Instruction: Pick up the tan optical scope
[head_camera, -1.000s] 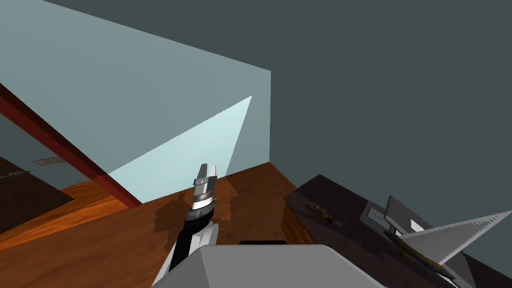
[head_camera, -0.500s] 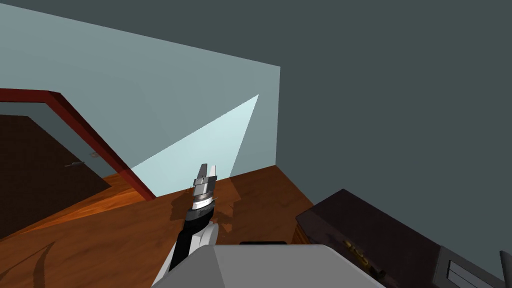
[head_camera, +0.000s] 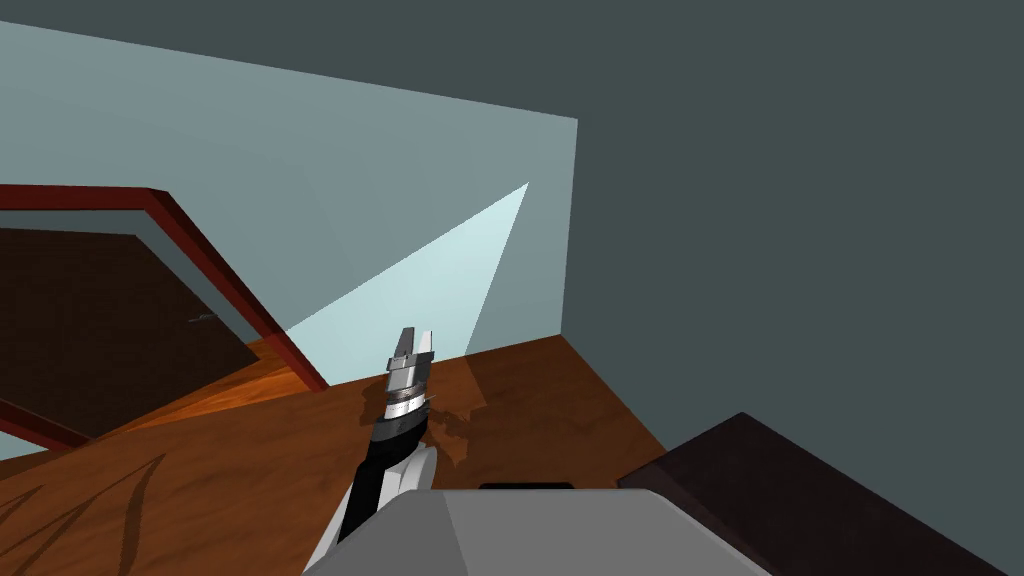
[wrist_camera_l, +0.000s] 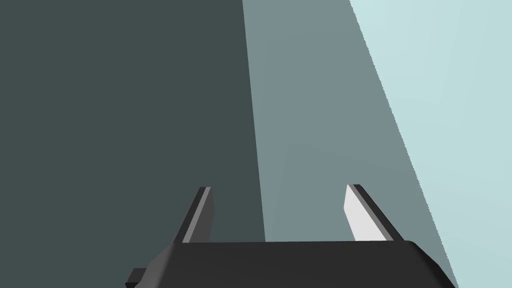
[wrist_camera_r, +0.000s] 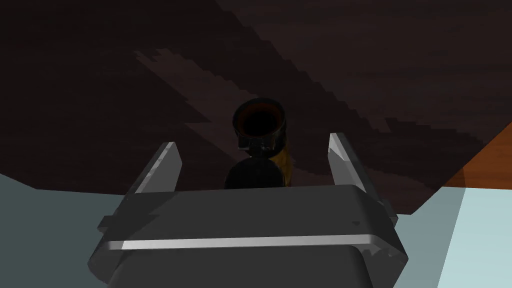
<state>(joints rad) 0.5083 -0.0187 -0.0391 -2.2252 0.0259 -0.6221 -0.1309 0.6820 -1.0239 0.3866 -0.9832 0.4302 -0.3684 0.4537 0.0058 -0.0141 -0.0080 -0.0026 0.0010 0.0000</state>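
Scope (wrist_camera_r: 260, 122) lies centred between right pincer's (wrist_camera_r: 252, 141) released fingers, gaps both sides, dark surface (wrist_camera_r: 360, 65) beyond. Likely best: ease forward, clench evenly on barrel, lift straight; left pincer (wrist_camera_l: 277, 189) also released.

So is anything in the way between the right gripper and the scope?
Nothing I can see. The scope sits right in the gap between the right gripper's open fingers, with a dark surface behind it.
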